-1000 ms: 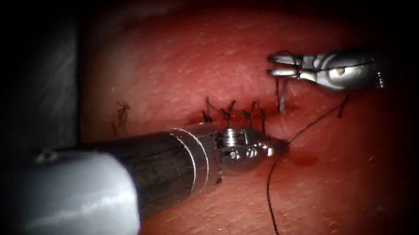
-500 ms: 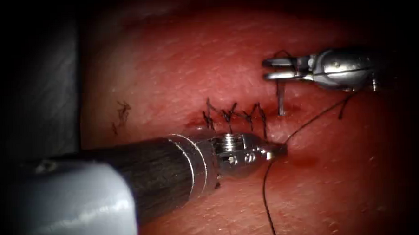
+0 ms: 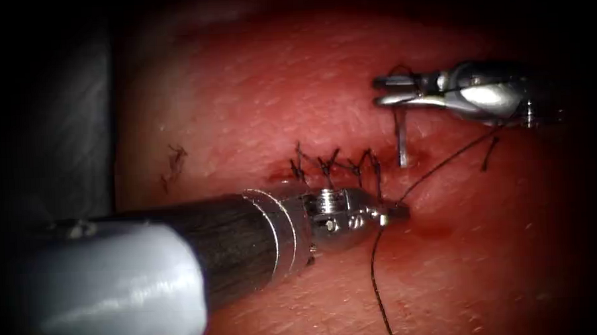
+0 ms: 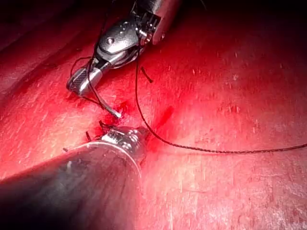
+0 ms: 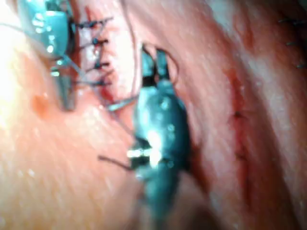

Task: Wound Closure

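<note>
The stitched cut [image 3: 335, 165] runs across the tissue [image 3: 256, 89]. My right tool [image 3: 383, 91] hovers above the cut's right end, jaws open at the upper part of the needle [image 3: 401, 144]. The needle hangs straight down and its lower end is in the tissue at the cut's right end. The left wrist view shows that tool [image 4: 79, 82] and the needle [image 4: 106, 106] too. My left tool [image 3: 398, 212] presses on the tissue just below the cut. Its jaws are shut where the dark thread [image 3: 444, 166] bends sharply at the tip. In the right wrist view my right tool [image 5: 154, 60] stands beside the stitches.
Several dark stitches cross the cut to the left of the needle. A small pool of red fluid [image 3: 436, 230] lies right of the left tool's tip. Cut thread ends [image 3: 174, 162] lie on the tissue far left. The thread trails down to the picture's lower edge [image 3: 383, 317].
The right tool's wrist has rolled and shifted slightly left, the needle staying upright in the tissue. The left tool's tip has hardly moved, the thread's bend still at it.
</note>
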Controlling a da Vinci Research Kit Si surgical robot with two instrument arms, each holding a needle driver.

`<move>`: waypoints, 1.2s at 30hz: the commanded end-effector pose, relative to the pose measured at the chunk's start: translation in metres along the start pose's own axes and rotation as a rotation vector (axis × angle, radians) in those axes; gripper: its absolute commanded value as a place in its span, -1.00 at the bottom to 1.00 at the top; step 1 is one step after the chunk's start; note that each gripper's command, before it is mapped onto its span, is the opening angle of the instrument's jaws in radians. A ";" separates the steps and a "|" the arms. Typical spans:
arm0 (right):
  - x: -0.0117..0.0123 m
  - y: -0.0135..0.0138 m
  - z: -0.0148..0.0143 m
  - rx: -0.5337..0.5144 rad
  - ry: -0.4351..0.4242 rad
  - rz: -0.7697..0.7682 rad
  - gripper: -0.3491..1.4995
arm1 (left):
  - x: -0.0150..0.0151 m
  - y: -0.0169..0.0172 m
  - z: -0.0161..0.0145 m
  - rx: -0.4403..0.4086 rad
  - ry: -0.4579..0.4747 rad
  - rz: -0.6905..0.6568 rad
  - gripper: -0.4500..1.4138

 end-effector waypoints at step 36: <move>-0.0022 -0.0010 0.0021 -0.030 -0.082 0.633 -1.00 | -0.0002 0.0000 0.0008 -0.002 0.004 0.002 -0.73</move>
